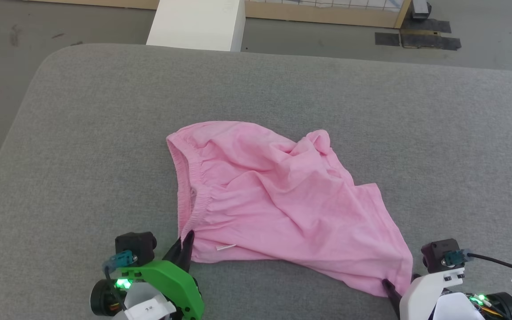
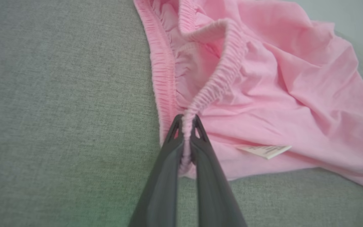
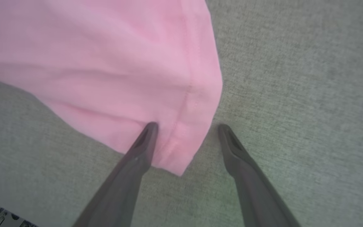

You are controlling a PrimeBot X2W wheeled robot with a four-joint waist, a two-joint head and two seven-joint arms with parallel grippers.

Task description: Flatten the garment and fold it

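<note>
The garment (image 1: 274,195), light pink shorts, lies crumpled on the grey padded surface (image 1: 82,146), its gathered waistband (image 2: 222,72) on the left. A small white label (image 2: 268,150) pokes out near the front edge. My left gripper (image 1: 185,242) is shut on the waistband's near corner; in the left wrist view the elastic is pinched between the fingers of the left gripper (image 2: 186,118). At the front right, my right gripper (image 1: 400,281) stands open around the hem corner. In the right wrist view the garment's hem corner (image 3: 181,138) lies between the spread fingers of the right gripper (image 3: 186,126).
The grey surface has a rounded far-left corner and extends well beyond the shorts on all sides. Past its far edge stand a white box (image 1: 198,22) and a wooden frame (image 1: 327,18) on the floor, with dark mats (image 1: 429,38) at the far right.
</note>
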